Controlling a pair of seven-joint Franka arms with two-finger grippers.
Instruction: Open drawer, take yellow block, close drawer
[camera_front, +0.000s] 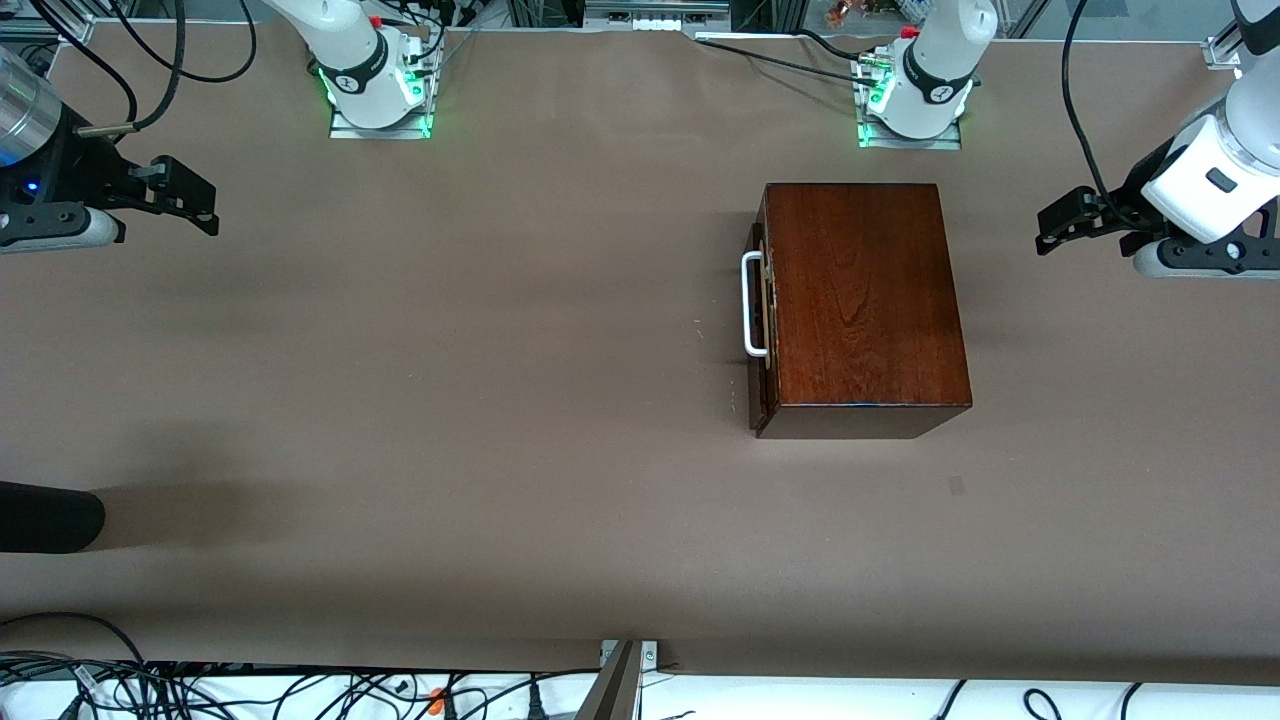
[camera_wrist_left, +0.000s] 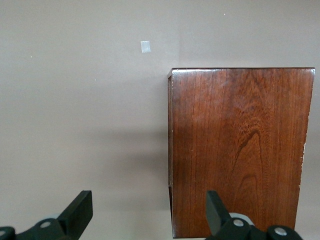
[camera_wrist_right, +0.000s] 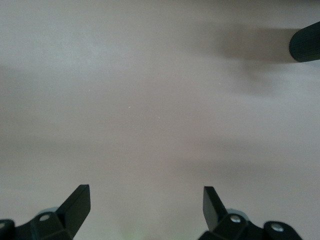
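Observation:
The mahogany box (camera_front: 862, 300) stands on the table near the left arm's base. Its drawer (camera_front: 760, 320) is shut, with the dark front and white loop handle (camera_front: 750, 304) facing the right arm's end. The box top also shows in the left wrist view (camera_wrist_left: 240, 150). The yellow block is hidden. My left gripper (camera_front: 1050, 225) is open and empty, up over the table at the left arm's end, apart from the box. My right gripper (camera_front: 195, 200) is open and empty, up over bare table at the right arm's end.
A black cylindrical object (camera_front: 45, 517) juts in over the table at the right arm's end, also in the right wrist view (camera_wrist_right: 306, 44). A small pale patch (camera_front: 957, 486) lies on the table nearer the front camera than the box. Cables run along the table edges.

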